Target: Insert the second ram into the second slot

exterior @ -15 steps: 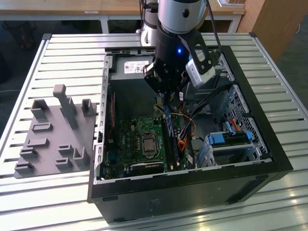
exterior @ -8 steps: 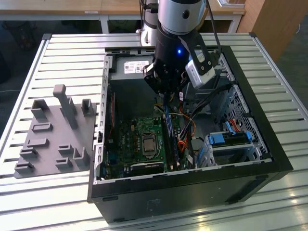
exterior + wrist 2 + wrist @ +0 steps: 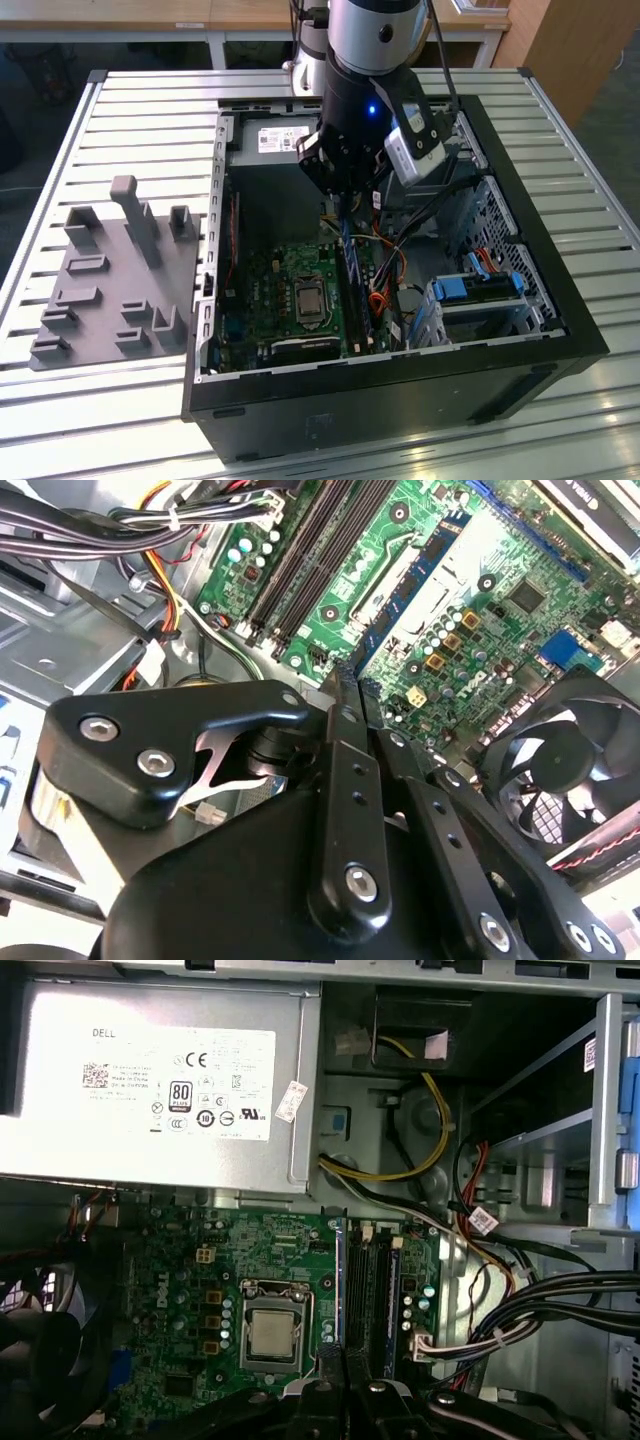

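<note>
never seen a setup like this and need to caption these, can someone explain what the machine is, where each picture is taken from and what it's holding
The machine is a robot arm reaching down into an open computer case that lies on a slatted metal table. The exterior view is taken from a camera off the arm, looking at the whole scene; both wrist views come from cameras riding on the arm, looking past its gripper into the case. Beside the case, at the exterior view's left, sits a grey holder block. The gripper is shut on the second ram, a thin blue memory stick, above the green motherboard near the long memory slots. Whether the stick already touches a slot I cannot tell.
</note>
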